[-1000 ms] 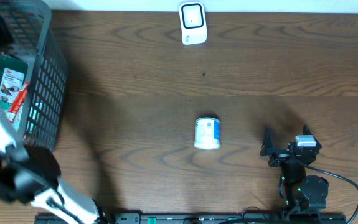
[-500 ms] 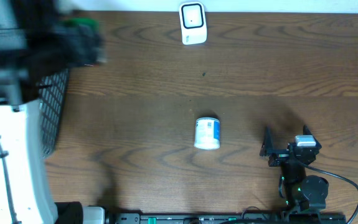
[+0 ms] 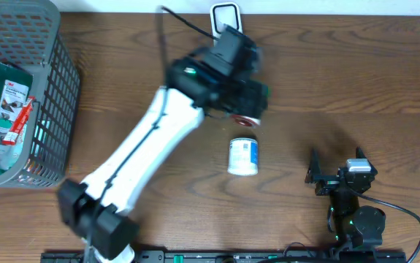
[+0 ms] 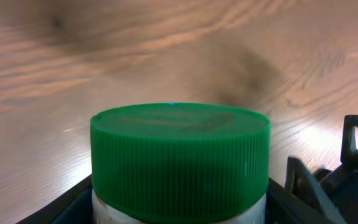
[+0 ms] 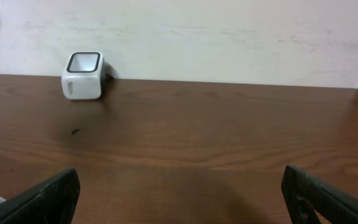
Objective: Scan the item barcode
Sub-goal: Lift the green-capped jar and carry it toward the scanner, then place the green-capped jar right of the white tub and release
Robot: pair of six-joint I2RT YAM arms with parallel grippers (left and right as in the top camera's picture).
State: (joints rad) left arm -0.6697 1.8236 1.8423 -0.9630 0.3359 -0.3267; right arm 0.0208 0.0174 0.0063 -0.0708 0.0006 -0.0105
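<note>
Brown wood table point(image 3: 356, 73), with grey basket point(image 3: 52, 109) at its left edge. Left arm point(image 3: 140, 164) stretched diagonally toward the far side. Left gripper point(image 3: 247, 102) partly open, clamped on a jar point(image 4: 180, 155) with a green cap, held above the table. Scanner point(image 3: 226, 28) just beyond that gripper, toward the far edge and slightly left, much nearer the left arm than the right. Jar axis probably crosswise to the fingers, though blurred from above; barcode side not visible. Second can point(image 3: 243, 156) lying on the table just nearer the front. Right gripper point(image 5: 179, 196) parked near the front edge, fully open, empty.

The bottom edge cuts off the jar point(image 4: 180, 158).
</note>
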